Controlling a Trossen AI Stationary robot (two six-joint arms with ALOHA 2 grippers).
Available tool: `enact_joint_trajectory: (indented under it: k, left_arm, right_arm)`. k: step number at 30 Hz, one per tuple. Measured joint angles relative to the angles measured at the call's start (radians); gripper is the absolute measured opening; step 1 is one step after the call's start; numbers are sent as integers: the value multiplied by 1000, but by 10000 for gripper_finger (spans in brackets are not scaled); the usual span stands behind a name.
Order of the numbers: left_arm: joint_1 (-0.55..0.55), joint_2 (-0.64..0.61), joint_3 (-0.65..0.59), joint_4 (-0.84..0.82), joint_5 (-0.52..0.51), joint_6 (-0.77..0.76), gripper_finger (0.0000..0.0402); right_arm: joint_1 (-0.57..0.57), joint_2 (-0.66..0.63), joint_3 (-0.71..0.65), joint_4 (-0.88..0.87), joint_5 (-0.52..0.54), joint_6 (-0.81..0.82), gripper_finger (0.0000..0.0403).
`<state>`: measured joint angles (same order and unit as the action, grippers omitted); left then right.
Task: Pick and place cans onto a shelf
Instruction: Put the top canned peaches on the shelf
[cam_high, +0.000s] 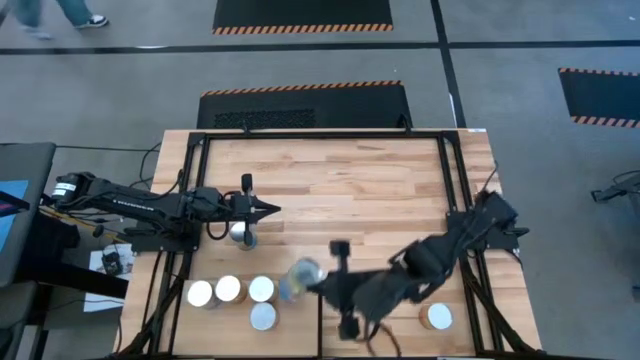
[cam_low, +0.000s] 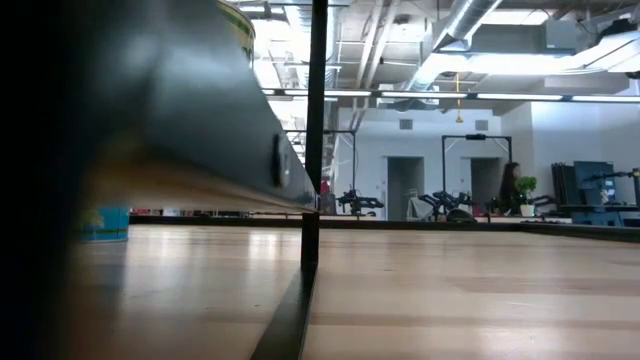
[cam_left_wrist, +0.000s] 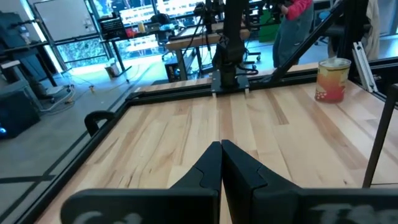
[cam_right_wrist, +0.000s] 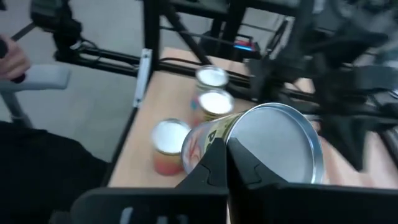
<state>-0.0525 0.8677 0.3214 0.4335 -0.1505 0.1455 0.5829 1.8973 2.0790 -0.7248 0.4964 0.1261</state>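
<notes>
My right gripper (cam_high: 318, 283) (cam_right_wrist: 227, 152) is over the table's near middle, shut on a tilted can (cam_high: 303, 275) (cam_right_wrist: 261, 149) whose silvery end faces the wrist camera. Several cans (cam_high: 228, 290) (cam_right_wrist: 214, 102) stand upright on their bases on the pale shelf (cam_high: 295, 332) at the near left. My left gripper (cam_high: 268, 209) (cam_left_wrist: 221, 149) hangs shut and empty at mid-left, with one can (cam_high: 242, 233) standing on the table beside it. Another can (cam_high: 437, 317) (cam_left_wrist: 333, 79) stands near the table's near right corner. My right gripper's fingertips meet at the rim of the can's silvery end (cam_right_wrist: 231, 138), coming from the table's right side and slanting down. The fingers themselves hide what they pinch. The can is lifted clear and tilted, its label side pointing away toward the shelf's cans.
A black frame (cam_high: 320, 140) runs round the tabletop, with a post (cam_low: 315, 130) at the shelf's right side. The far half of the table (cam_high: 340, 180) is bare wood. A person's hand (cam_right_wrist: 9, 59) shows beyond the table's near edge.
</notes>
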Motion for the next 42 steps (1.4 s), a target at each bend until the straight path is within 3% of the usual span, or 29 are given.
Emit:
enact_joint_trajectory:
  k: [13, 18, 27, 42]
  left_arm:
    - [0, 0, 0, -13, -14, 5, 0]
    - [0, 0, 0, -28, -15, 5, 0]
    - [0, 0, 0, -27, -15, 0, 0]
    - [0, 0, 0, -34, -15, 3, 0]
  right_arm:
    - [6, 263, 248, -108, -75, 1, 4]
    - [-4, 297, 254, -113, -165, 23, 5]
    - [-5, 336, 254, -111, -226, 26, 4]
    - [-7, 370, 255, -117, -255, 23, 4]
